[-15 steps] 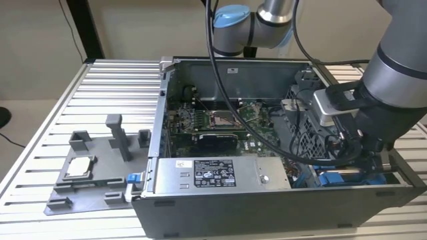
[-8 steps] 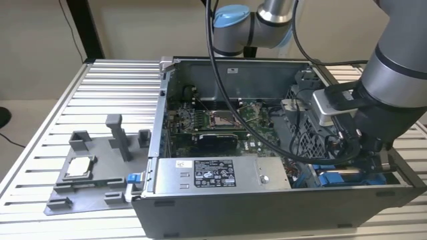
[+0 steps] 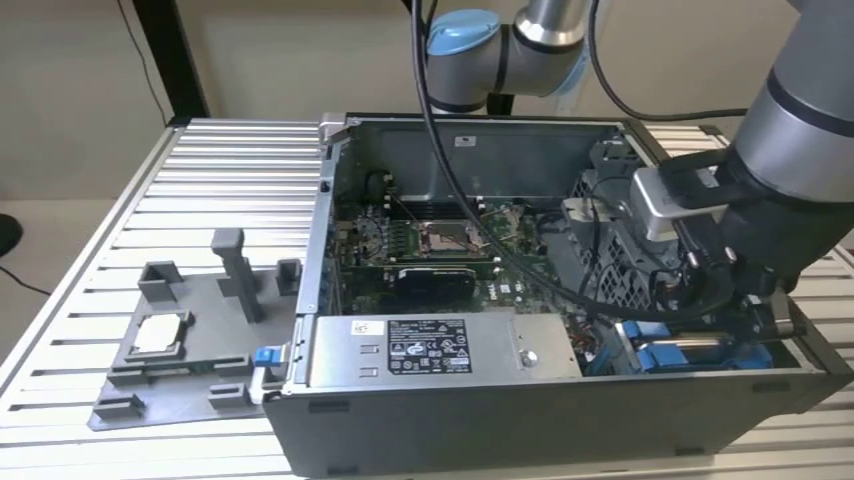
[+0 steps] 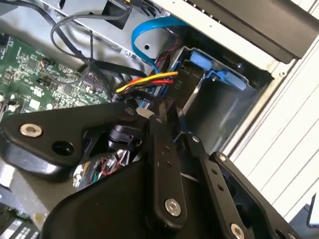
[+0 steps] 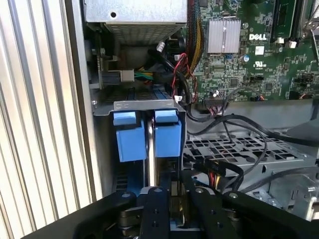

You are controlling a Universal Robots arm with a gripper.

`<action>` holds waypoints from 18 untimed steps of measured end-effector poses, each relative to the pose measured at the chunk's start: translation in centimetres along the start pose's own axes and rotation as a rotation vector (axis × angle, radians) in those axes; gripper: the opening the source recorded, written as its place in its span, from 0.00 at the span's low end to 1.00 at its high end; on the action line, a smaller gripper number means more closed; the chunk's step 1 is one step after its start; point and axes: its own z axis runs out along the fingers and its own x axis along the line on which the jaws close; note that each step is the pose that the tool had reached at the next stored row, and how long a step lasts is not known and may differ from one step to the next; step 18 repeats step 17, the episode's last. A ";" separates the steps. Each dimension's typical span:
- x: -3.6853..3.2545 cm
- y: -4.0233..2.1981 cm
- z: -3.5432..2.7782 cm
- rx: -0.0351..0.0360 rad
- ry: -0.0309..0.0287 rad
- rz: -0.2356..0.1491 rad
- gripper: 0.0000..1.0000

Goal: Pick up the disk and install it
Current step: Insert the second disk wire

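Observation:
The disk (image 5: pixel 168 139), blue-framed, stands on edge in the drive bay at the front corner of the open computer case (image 3: pixel 534 420), on the exterior view's right. In the exterior view its blue carrier (image 3: pixel 694 352) shows just below the arm's wrist. My gripper (image 5: pixel 177 191) reaches down into that bay, its two black fingers straddling the disk's near end and spread open. In the second wrist view the gripper (image 4: pixel 173 127) meets the disk's grey side and blue end (image 4: pixel 199 67).
A second blue carrier (image 5: pixel 130 139) sits in the slot beside it. Loose cables (image 5: pixel 224 169) cross the black fan cage. The grey power supply box (image 3: pixel 441 347) and motherboard (image 3: pixel 441 240) lie alongside. A grey fixture (image 3: pixel 174 340) holding a small silver chip (image 3: pixel 158 335) rests on the table.

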 end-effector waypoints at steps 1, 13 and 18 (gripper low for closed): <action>-0.04 -0.08 -0.40 -0.0005 -0.0005 0.000 1.00; -0.33 -0.52 -2.63 -0.0015 0.0001 0.000 0.00; -0.34 -0.53 -2.70 -0.0015 0.0001 0.000 0.00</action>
